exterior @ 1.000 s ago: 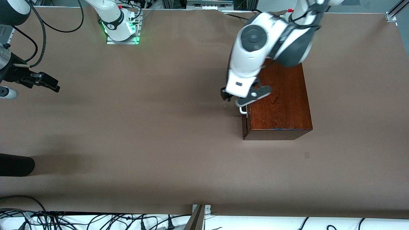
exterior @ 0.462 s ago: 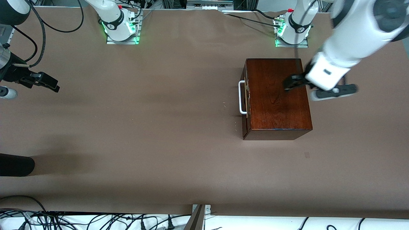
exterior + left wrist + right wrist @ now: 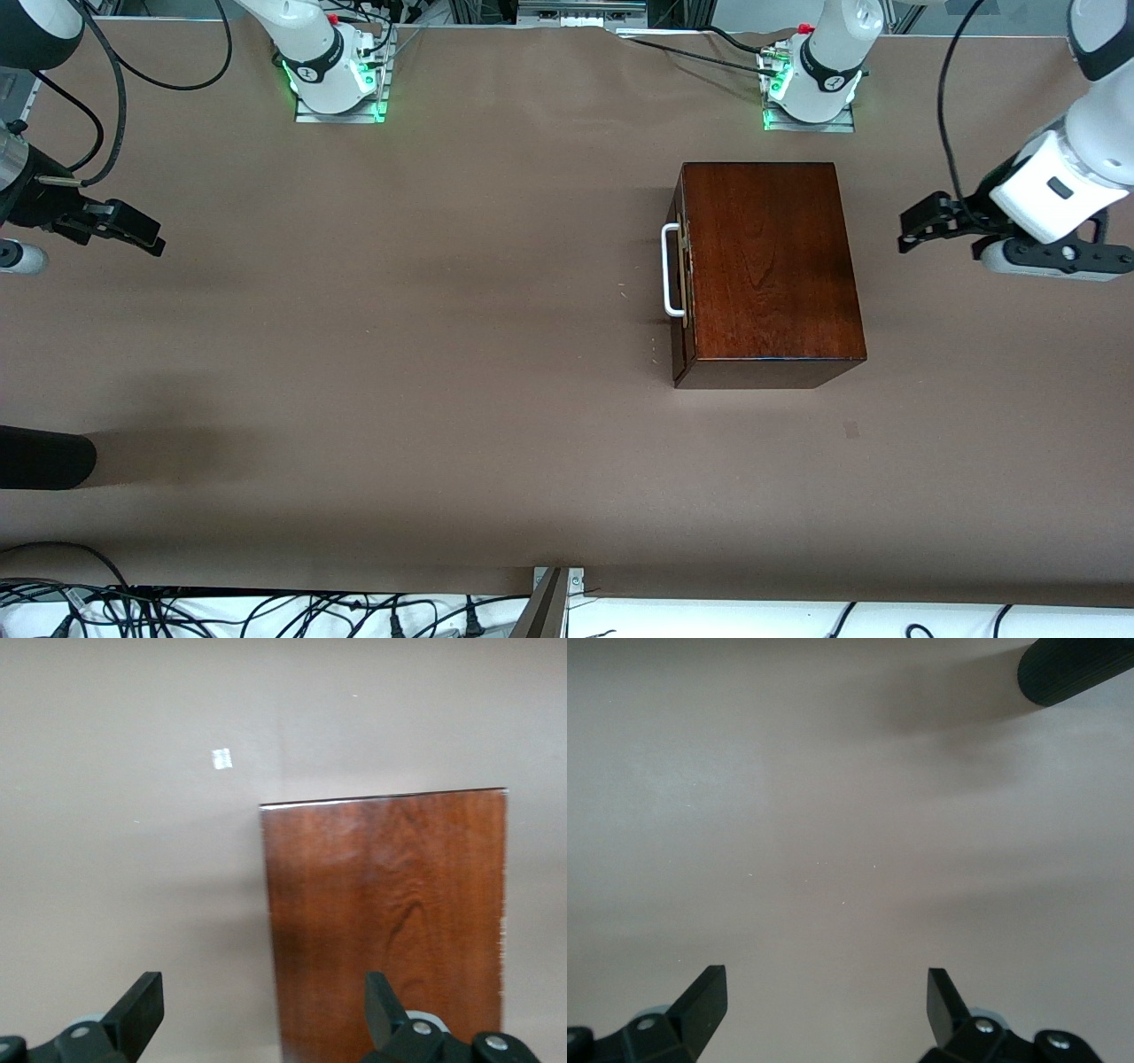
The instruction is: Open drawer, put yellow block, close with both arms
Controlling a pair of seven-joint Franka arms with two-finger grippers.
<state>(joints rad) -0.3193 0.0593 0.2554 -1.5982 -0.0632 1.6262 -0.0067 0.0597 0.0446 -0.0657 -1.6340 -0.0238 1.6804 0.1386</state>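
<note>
The dark mahogany box [image 3: 771,266] stands on the brown table, its drawer pushed in. The white loop handle [image 3: 671,270] faces the right arm's end of the table. The yellow block is out of view. My left gripper [image 3: 914,229] is open and empty, in the air over the table beside the box, toward the left arm's end. In the left wrist view [image 3: 264,992] it looks down on the box top [image 3: 390,921]. My right gripper [image 3: 142,232] is open and empty over bare table at the right arm's end, as the right wrist view [image 3: 826,992] shows. That arm waits.
A black cylindrical object [image 3: 44,456] lies at the table edge at the right arm's end, nearer the front camera; it also shows in the right wrist view [image 3: 1076,669]. The arm bases [image 3: 332,75] stand along the table's back edge. Cables lie past the front edge.
My left arm has swung from the drawer handle across the box top to the table beside the box, at its own end. The drawer stays shut. The right arm has not moved.
</note>
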